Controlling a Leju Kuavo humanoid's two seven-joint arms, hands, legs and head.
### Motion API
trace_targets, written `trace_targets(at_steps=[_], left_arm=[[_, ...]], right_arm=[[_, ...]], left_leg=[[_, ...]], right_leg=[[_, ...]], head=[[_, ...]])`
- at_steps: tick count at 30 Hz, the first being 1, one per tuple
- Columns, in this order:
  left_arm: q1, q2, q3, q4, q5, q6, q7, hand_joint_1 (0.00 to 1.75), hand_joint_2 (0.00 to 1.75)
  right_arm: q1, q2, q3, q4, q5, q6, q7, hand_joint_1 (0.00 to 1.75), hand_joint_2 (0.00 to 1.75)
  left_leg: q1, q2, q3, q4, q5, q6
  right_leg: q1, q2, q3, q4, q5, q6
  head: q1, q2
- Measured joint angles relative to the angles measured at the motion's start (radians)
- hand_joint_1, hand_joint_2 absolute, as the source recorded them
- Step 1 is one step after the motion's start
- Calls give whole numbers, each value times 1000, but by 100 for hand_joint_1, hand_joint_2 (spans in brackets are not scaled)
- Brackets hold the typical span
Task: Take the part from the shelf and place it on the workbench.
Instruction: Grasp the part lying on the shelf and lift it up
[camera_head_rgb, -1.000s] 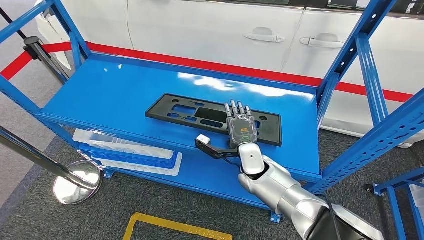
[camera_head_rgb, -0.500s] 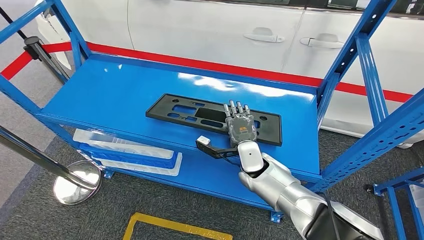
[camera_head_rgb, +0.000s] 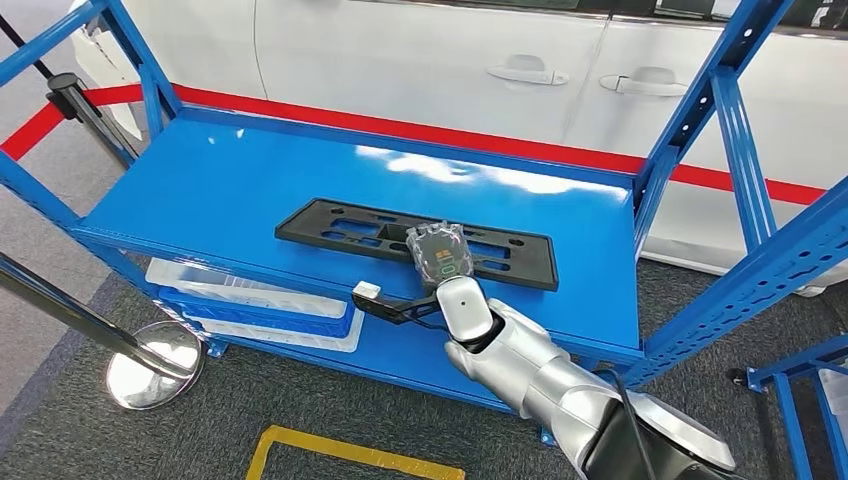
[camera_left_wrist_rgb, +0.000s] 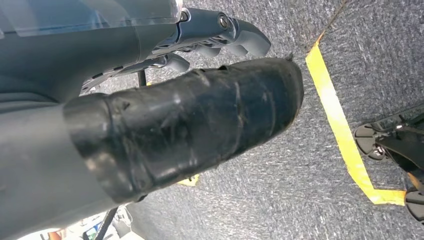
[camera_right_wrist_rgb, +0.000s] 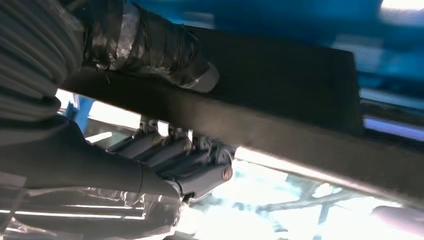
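Note:
The part (camera_head_rgb: 330, 222) is a long flat black plate with cut-outs, lying across the blue shelf (camera_head_rgb: 220, 180) near its front edge. My right hand (camera_head_rgb: 440, 255) grips it at the middle of its near long edge. In the right wrist view the taped thumb (camera_right_wrist_rgb: 150, 45) presses one face of the part (camera_right_wrist_rgb: 280, 80) and the dark fingers (camera_right_wrist_rgb: 190, 162) curl under the other face. My left hand (camera_left_wrist_rgb: 190, 115) hangs over grey carpet, thumb and fingers apart, holding nothing.
Blue shelf uprights (camera_head_rgb: 705, 110) stand at the right and left. A white tray (camera_head_rgb: 250, 300) sits on the lower shelf. A white car (camera_head_rgb: 420, 60) is behind. A chrome stanchion base (camera_head_rgb: 150, 365) and yellow floor tape (camera_head_rgb: 350, 450) lie in front.
My right hand went from lying flat on the part to curling around its near edge. Hand and part have shifted left and slightly toward the shelf's front.

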Motion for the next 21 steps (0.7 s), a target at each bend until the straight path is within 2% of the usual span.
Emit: trace_targets(at_steps=[15,16,19,20,21], left_arm=[[1,-4,0,0,52,-66,-30,0,0],[1,-5,0,0,56,-66,-29,0,44],[1,-6,0,0,66,-66,-21,0,44],[1,-7,0,0,68,-66,-19,0,0],[1,-7,0,0,70,-66,-18,0,0]], right_arm=[[18,34,41,-15,-22,20,-64,175,175],[21,34,42,-20,-25,18,-69,175,175],[29,34,43,-32,-32,13,-77,175,175],[31,34,43,-35,-34,12,-78,175,175],[33,34,43,-39,-36,10,-78,175,175]], left_leg=[[0,0,0,0,0,0],[0,0,0,0,0,0],[0,0,0,0,0,0],[0,0,0,0,0,0],[0,0,0,0,0,0]], right_leg=[[0,0,0,0,0,0],[0,0,0,0,0,0],[0,0,0,0,0,0],[0,0,0,0,0,0],[0,0,0,0,0,0]], head=[[0,0],[0,0],[0,0],[0,0],[0,0]])
